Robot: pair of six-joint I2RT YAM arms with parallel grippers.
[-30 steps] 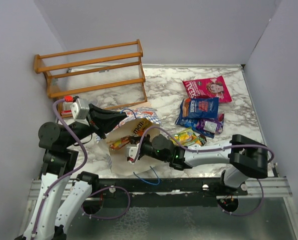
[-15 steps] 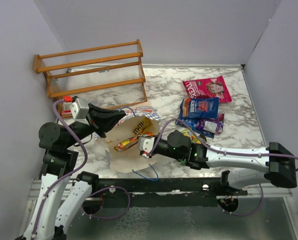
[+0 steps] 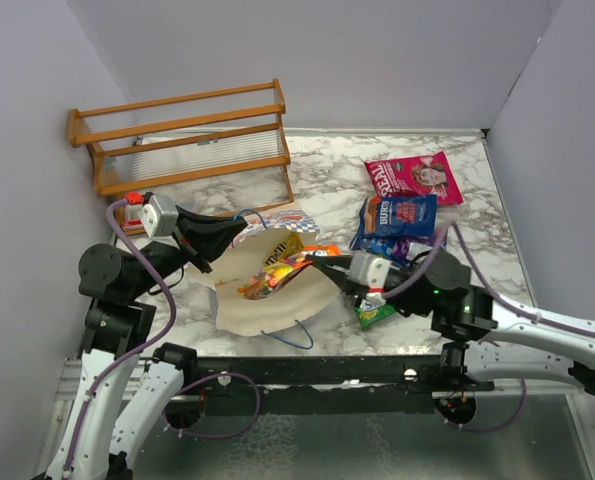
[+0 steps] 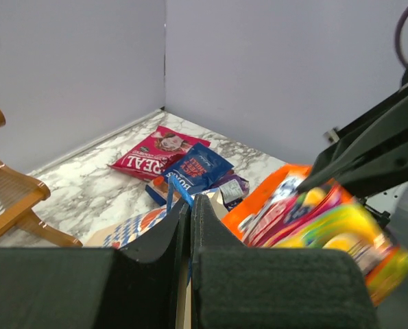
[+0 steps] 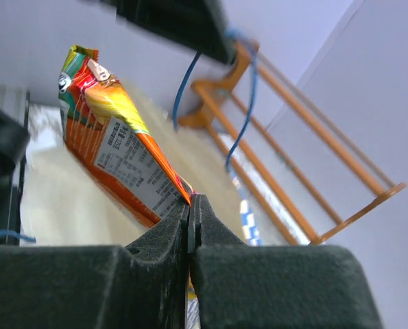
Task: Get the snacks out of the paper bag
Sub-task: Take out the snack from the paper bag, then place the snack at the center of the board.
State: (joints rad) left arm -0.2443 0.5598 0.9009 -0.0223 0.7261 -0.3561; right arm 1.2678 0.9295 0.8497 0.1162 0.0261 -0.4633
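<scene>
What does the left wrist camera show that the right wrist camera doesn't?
Only the left wrist view: the pink packet, blue packet and purple packet lying on the marble table. Only the right wrist view: the printed back label of the orange packet. Both: that orange packet, the paper bag, a blue cord handle and the wooden rack.

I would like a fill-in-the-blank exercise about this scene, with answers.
The left gripper holds the paper bag; the orange packet is held by the ____.
Between the pink packet and the purple packet lies the ____.
The wooden rack stands at the table's far ____ corner.
Answers: right gripper; blue packet; left.
</scene>
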